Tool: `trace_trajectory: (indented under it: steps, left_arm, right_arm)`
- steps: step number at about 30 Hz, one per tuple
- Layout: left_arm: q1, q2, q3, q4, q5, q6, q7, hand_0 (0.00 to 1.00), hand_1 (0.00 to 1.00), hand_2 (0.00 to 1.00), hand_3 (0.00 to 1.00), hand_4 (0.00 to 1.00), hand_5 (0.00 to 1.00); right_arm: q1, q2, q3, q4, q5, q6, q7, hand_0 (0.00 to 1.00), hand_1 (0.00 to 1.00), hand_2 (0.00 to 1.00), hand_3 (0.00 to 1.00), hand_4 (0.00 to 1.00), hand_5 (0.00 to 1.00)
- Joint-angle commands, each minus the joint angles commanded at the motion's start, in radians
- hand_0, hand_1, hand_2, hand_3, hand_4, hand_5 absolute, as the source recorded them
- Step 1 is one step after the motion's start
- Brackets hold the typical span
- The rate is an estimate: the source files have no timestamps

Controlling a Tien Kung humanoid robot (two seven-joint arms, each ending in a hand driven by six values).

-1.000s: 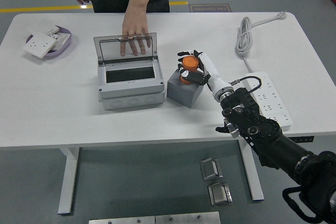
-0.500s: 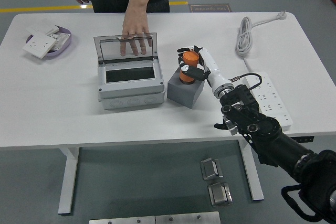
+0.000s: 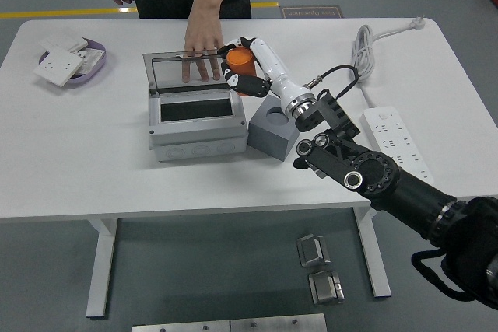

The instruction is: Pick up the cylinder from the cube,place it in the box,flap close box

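Cylinder (image 3: 242, 60) lifted, within robot hand (image 3: 243, 68)

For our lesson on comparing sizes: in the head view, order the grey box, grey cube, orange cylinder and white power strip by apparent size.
1. grey box
2. white power strip
3. grey cube
4. orange cylinder, partly covered by the right hand

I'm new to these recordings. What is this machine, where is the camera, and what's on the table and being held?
The camera sits high on a humanoid robot, looking down over a white table. The black arm entering from the right ends in a five-fingered robot hand, which grips an orange cylinder in the air beside the open lid of a grey box. Next to the box stands a grey cube with a round hole on top. A person at the far side rests a hand behind the lid. Also there: a purple dish of white parts, a power strip, a coiled cable.
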Motion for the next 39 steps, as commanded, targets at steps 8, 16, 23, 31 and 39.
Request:
trace_trajectory:
  steps: [8, 16, 23, 31, 39]
  left_arm:
    - [-0.001, 0.004, -0.013, 0.0, 0.009, 0.0, 0.004, 0.578, 0.616, 0.543, 0.592, 0.577, 0.268]
    - [-0.004, 0.01, -0.017, 0.0, 0.014, 0.0, 0.008, 0.579, 0.617, 0.544, 0.591, 0.574, 0.267]
    - [-0.005, 0.013, -0.023, 0.0, 0.02, -0.001, 0.009, 0.579, 0.617, 0.542, 0.589, 0.585, 0.279]
    - [-0.007, 0.018, -0.043, 0.0, 0.041, -0.003, 0.016, 0.578, 0.618, 0.542, 0.589, 0.583, 0.278]
    - [-0.017, 0.025, -0.055, 0.0, 0.06, -0.007, 0.021, 0.578, 0.618, 0.541, 0.588, 0.567, 0.265]
  right_arm:
    - [0.054, 0.0, -0.112, -0.039, -0.181, 0.006, -0.105, 0.401, 0.522, 0.542, 0.528, 0.002, 0.002]
    - [0.11, 0.0, -0.213, -0.086, -0.287, 0.038, -0.155, 0.265, 0.457, 0.518, 0.525, 0.051, 0.002]
    - [0.14, 0.0, -0.259, -0.047, -0.274, 0.048, -0.163, 0.261, 0.461, 0.519, 0.524, 0.055, 0.002]
    - [0.161, 0.0, -0.304, -0.034, -0.256, 0.052, -0.16, 0.262, 0.469, 0.522, 0.531, 0.054, 0.002]
    - [0.186, 0.0, -0.374, -0.131, -0.181, 0.053, -0.134, 0.267, 0.473, 0.522, 0.532, 0.055, 0.002]
